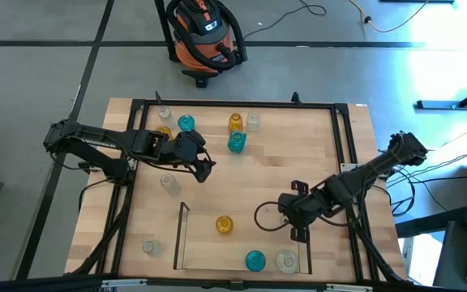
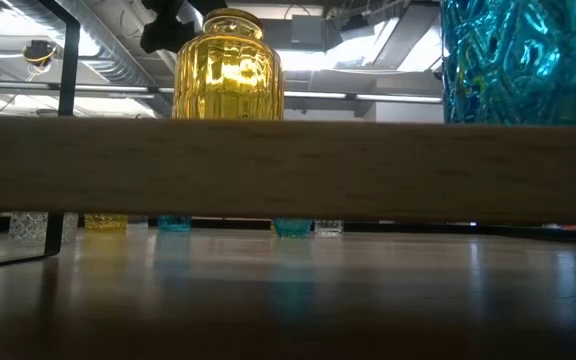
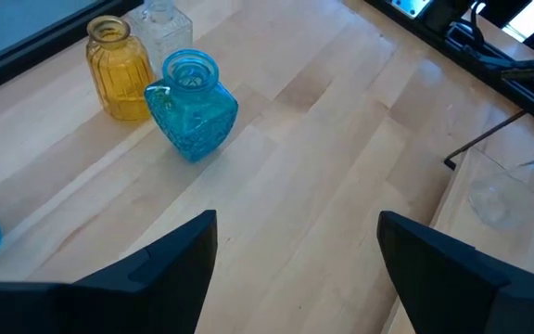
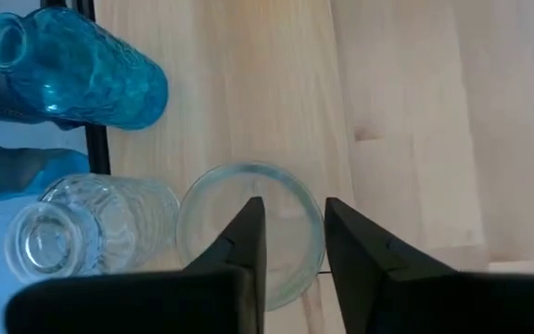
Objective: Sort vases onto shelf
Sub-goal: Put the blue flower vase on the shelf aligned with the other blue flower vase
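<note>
The shelf point(image 1: 180, 235) is the railed wood area at the table's near edge. A yellow vase point(image 1: 224, 224), a teal vase point(image 1: 254, 259) and a clear vase point(image 1: 287, 259) stand in it. My right gripper point(image 1: 280, 212) points down at the shelf's open far side, closing on a round clear vase point(image 4: 221, 218). My left gripper point(image 1: 205, 167) hangs open over the table's middle left with nothing between its fingers point(image 3: 299, 250). Beyond it stand a teal vase point(image 3: 191, 107), a yellow vase point(image 3: 119, 70) and a clear one point(image 3: 160, 19). My right gripper is closing on the clear vase's rim point(image 4: 321, 223), on the side toward the table's far edge. One finger point(image 4: 248, 237) reaches into the mouth and the other point(image 4: 346, 241) stands outside the wall. The fingers come from above, pointing down. Whether the vase's base rests on the wood cannot be told.
More vases stand near the far edge point(image 1: 186, 123), point(image 1: 235, 122), point(image 1: 253, 122). A clear one point(image 1: 169, 182) stands at mid left and another point(image 1: 148, 246) left of the shelf rail. The black frame point(image 1: 233, 104) rings the tabletop. Bare wood lies in the table's middle point(image 1: 250, 174).
</note>
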